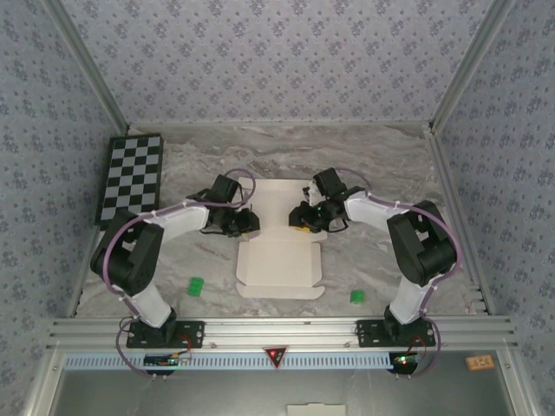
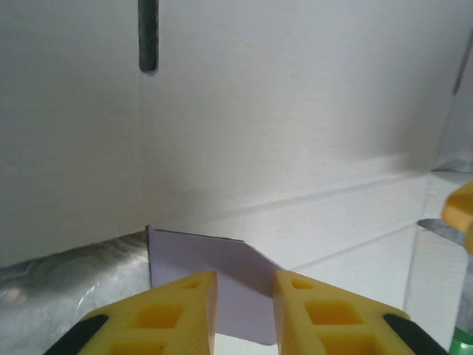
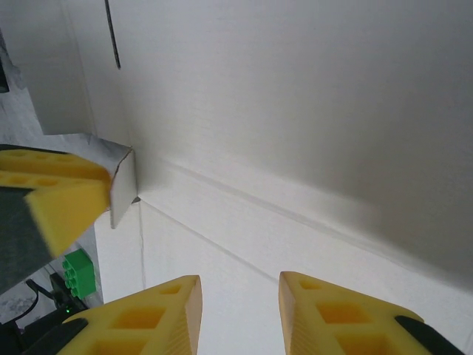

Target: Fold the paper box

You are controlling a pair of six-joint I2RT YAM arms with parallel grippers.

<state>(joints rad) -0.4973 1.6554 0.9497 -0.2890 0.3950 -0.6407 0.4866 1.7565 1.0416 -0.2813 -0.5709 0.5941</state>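
The paper box [image 1: 277,264] lies spread out, cream-white side up, in the middle of the marble table. My left gripper [image 1: 249,223] is at its left edge and my right gripper [image 1: 303,217] at its right edge, facing each other across it. In the left wrist view a large cream panel [image 2: 295,133] rises beyond a crease. A small lavender flap [image 2: 214,259] lies folded inward in the gap of my left gripper [image 2: 245,310], whose jaws stand apart. My right gripper [image 3: 240,314] is open over the bare cream panel [image 3: 295,111]. A left fingertip [image 3: 52,196] touches the small flap [image 3: 123,186].
A black-and-white checkerboard [image 1: 130,176] leans at the back left. Two green bricks lie near the front, one on the left [image 1: 196,285] and one on the right [image 1: 356,296]. Patterned walls close off three sides, and an aluminium rail [image 1: 277,328] runs along the near edge.
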